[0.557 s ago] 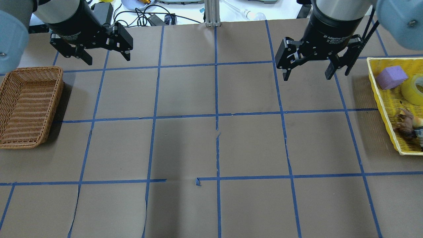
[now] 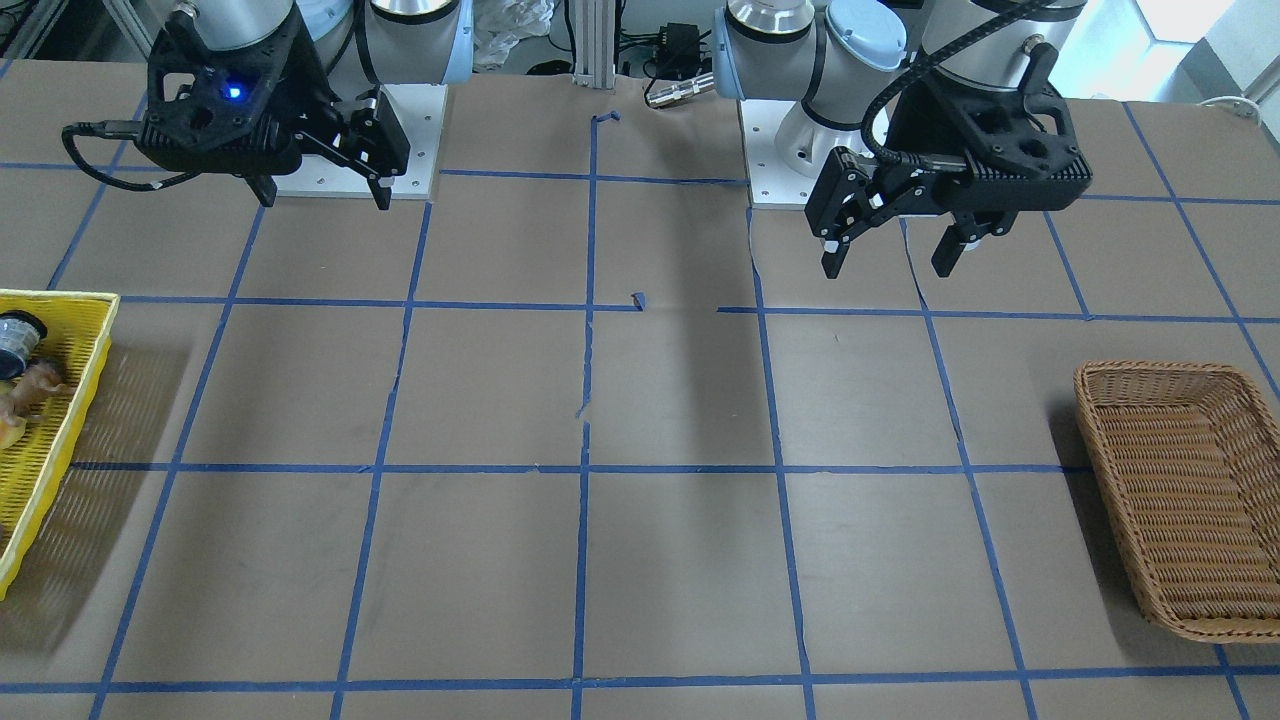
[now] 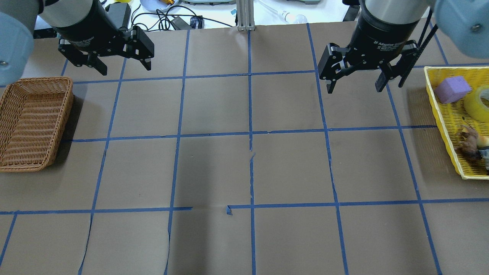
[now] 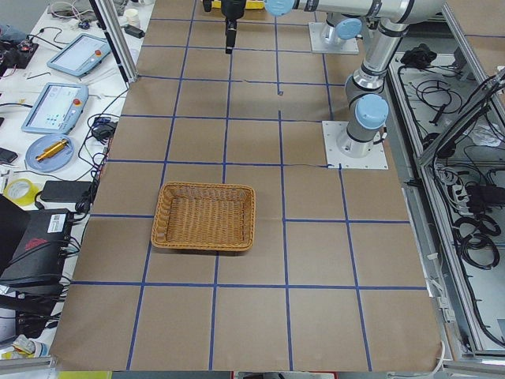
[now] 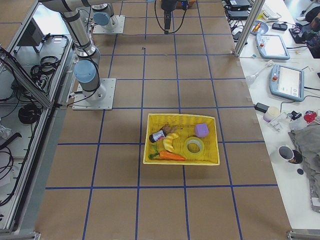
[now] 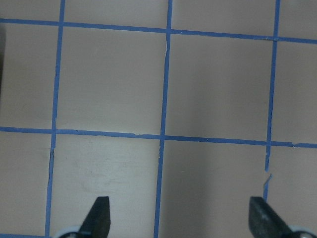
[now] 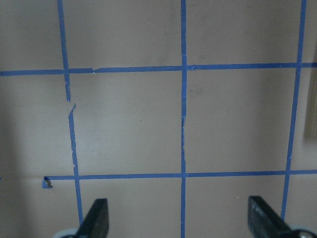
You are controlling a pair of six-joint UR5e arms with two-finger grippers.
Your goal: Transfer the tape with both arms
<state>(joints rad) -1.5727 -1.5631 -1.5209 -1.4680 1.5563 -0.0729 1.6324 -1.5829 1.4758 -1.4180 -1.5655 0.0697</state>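
Observation:
The yellow tape roll (image 3: 479, 101) lies flat in the yellow tray (image 3: 439, 110) at the table's right edge; it also shows in the exterior right view (image 5: 194, 145). My right gripper (image 3: 354, 90) hangs open and empty above the table, left of the tray and well apart from the tape. My left gripper (image 3: 124, 69) hangs open and empty above the table, right of the wicker basket (image 3: 34, 122). In the front-facing view the right gripper (image 2: 323, 200) shows a blue light and the left gripper (image 2: 888, 268) is on that view's right. Both wrist views show only bare table between open fingertips (image 6: 99, 215) (image 7: 96, 215).
The tray also holds a purple block (image 3: 452, 89), a brown toy animal (image 3: 469, 142), a carrot (image 5: 167, 156) and a small dark round object (image 5: 157, 136). The wicker basket (image 2: 1180, 500) holds nothing. Blue tape lines grid the brown table.
The right gripper has not moved. Nothing else has visibly moved.

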